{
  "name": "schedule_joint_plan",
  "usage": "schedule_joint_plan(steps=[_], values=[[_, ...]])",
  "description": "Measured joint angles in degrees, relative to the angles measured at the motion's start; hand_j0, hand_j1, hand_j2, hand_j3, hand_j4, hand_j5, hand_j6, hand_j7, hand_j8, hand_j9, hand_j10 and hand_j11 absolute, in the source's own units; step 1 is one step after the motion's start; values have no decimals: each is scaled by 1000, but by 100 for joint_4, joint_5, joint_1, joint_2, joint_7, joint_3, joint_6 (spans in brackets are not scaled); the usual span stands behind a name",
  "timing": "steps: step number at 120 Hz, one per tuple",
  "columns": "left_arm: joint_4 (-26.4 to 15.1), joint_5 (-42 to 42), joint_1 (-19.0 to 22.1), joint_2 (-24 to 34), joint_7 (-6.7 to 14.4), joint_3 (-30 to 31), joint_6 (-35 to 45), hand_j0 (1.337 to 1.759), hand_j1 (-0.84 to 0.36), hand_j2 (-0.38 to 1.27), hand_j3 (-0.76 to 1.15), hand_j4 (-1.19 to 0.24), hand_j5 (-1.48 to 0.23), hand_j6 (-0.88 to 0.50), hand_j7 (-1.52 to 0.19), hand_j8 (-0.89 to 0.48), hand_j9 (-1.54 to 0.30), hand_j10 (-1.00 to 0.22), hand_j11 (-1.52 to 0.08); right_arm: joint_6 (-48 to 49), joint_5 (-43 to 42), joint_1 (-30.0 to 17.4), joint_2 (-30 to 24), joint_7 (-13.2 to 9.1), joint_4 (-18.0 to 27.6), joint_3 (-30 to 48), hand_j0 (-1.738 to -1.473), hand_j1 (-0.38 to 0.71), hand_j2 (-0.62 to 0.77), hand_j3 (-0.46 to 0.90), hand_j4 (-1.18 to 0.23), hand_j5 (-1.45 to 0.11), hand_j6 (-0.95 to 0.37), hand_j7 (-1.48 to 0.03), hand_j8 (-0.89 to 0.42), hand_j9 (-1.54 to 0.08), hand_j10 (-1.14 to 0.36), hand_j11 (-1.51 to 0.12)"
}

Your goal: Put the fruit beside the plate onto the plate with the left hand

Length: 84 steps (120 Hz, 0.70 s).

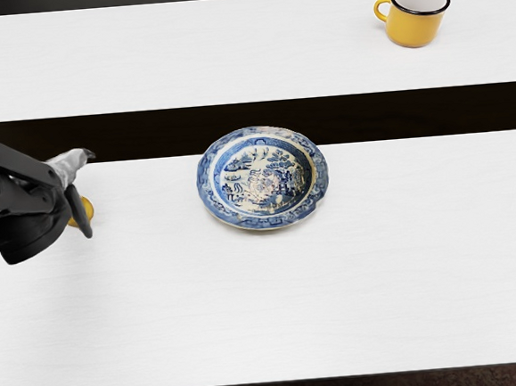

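Fingers (82,217) of left hand (20,210) curled around orange fruit (88,208), plate (211,189) well apart

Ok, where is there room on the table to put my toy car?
Lots of bare table right of the plate and all along the near edge. The far table is bare left of the yellow mug. Crowded only at the left edge, where the left hand is at the fruit.

white near table (380,264) — blue-patterned plate (262,176) on it, far white table (185,56) — yellow mug (414,15)
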Motion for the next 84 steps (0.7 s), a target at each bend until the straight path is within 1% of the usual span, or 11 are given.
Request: schedule_joint_plan(steps=[27, 84], values=[[95, 0, 204, -12, -1, 28, 164, 1658, 214, 23, 0, -113, -146, -113, -146, -113, -146, -113, -146, 0, 0, -1, 0, 0, 1, 0, -1658, -349, 0, 0, 0, 0, -1, 0, 0, 0, 0, 0], [129, -41, 288, -68, -3, 20, 209, 1658, 142, 35, 0, -173, -225, -173, -225, -173, -225, -173, -225, 0, 0, -1, 0, 0, 0, 0, -1658, -349, 0, 0, 0, 0, -1, 0, 0, 0, 0, 0]])
